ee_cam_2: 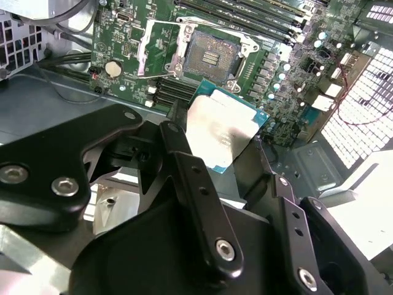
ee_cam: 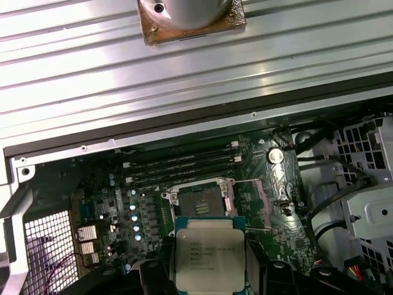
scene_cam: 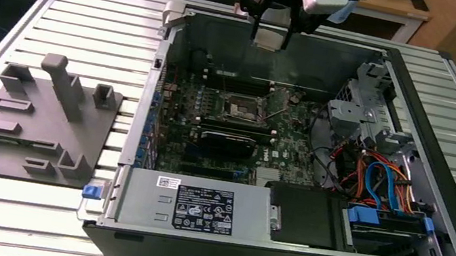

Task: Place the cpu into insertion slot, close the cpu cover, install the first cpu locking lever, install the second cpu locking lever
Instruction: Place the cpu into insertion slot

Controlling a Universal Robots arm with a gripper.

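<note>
My gripper [scene_cam: 270, 33] hangs above the back of the open computer case, shut on the cpu [scene_cam: 269, 39]. In both wrist views the cpu [ee_cam_2: 224, 129] [ee_cam: 209, 257] is a flat square chip with a silvery top, clamped by its edges between the black fingers [ee_cam_2: 179, 150]. It is held in the air, apart from the board. The insertion slot [scene_cam: 241, 107] [ee_cam_2: 209, 56] [ee_cam: 199, 201] lies below on the green circuit board, bare and dark inside its metal rim. The cpu cover [ee_cam_2: 152, 50] [ee_cam: 270, 195] stands swung open at one side of the slot.
The case [scene_cam: 441, 169] stands open on a ribbed metal table, with a power supply [scene_cam: 188, 204] and a black drive box [scene_cam: 306, 216] along its front wall. Coloured cables [scene_cam: 376, 179] fill the exterior view's right. A grey fixture plate [scene_cam: 35, 128] sits at the exterior view's left. Memory slots [ee_cam: 184, 167] run beside the socket.
</note>
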